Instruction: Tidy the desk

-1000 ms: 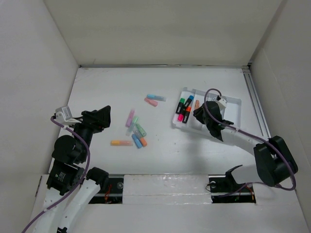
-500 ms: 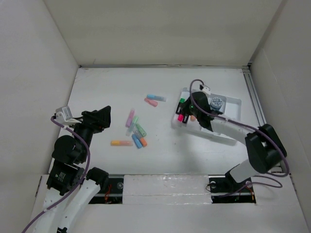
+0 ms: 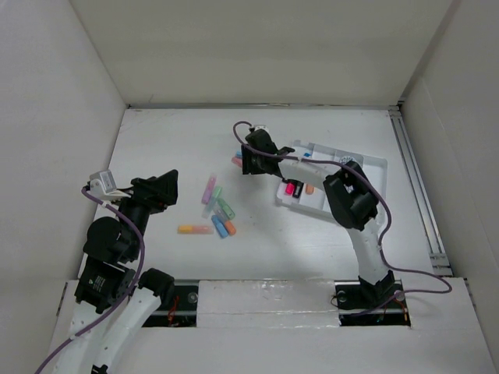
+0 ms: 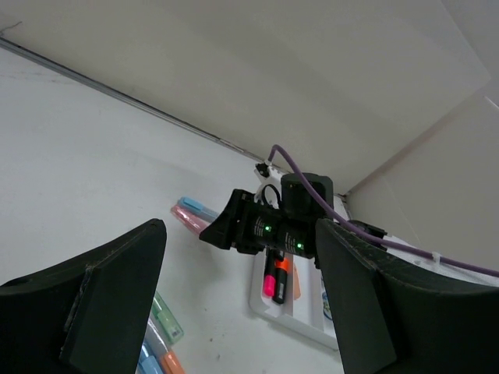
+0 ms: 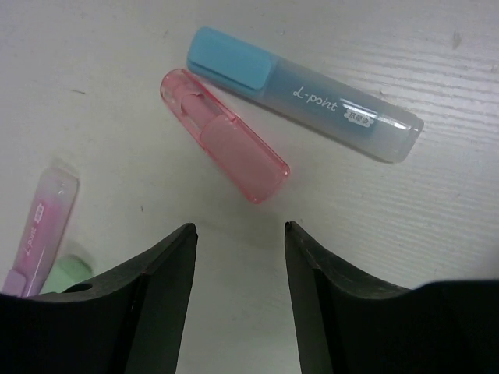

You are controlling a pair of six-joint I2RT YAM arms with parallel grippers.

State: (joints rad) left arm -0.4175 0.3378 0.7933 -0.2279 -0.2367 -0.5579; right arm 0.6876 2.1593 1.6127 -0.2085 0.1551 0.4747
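Note:
The desk [image 3: 312,249] is a white tabletop with highlighters scattered on it. A pink highlighter [image 5: 226,148] and a blue one [image 5: 304,93] lie side by side at its middle back. My right gripper [image 3: 248,160] hovers just above them, open, with nothing between its fingers [image 5: 156,288]; the pink one's end lies just beyond the fingertips. My left gripper [image 3: 168,187] hangs open and empty over the desk's left side, looking toward the right gripper [image 4: 265,226].
A loose cluster of purple, green, blue and orange highlighters [image 3: 217,209] lies left of centre. A white compartmented tray [image 3: 374,165] at the right holds pink [image 3: 290,188] and orange markers. White walls surround the desk, and my right arm stretches over the tray.
My right gripper has swung left from over the tray to above the pink and blue highlighters, and its jaws have opened. The left arm has not moved.

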